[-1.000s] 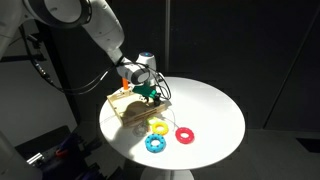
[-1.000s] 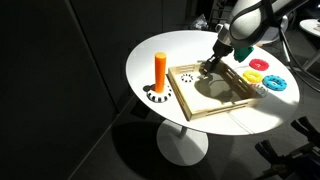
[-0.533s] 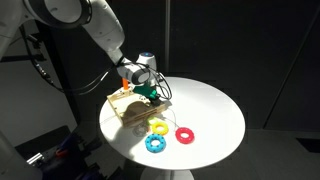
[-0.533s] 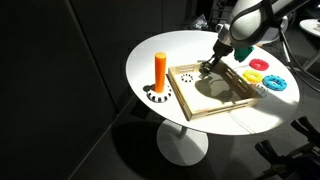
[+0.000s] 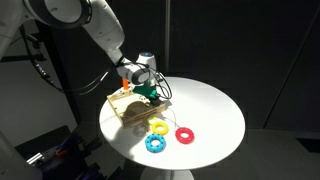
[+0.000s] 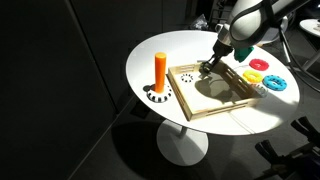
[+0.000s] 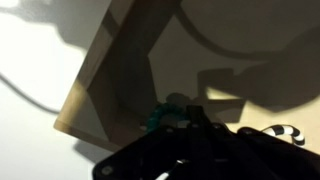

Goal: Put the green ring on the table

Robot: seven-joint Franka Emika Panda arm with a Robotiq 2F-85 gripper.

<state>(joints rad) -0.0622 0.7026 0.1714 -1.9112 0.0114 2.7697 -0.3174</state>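
Note:
The green ring lies at the far edge of the pale wooden tray, right under my gripper. In the wrist view the green ring shows as a teal arc on the tray; my dark fingers stand close together against it and hide its right part. In an exterior view my gripper reaches down to the far corner of the tray, where the ring is hidden. The round white table carries everything.
Yellow, blue and red rings lie on the table beside the tray. An orange peg stands upright on a black-and-white base next to the tray's other side.
The jaws have come together at the green ring. The arm, the tray and the other rings have not moved.

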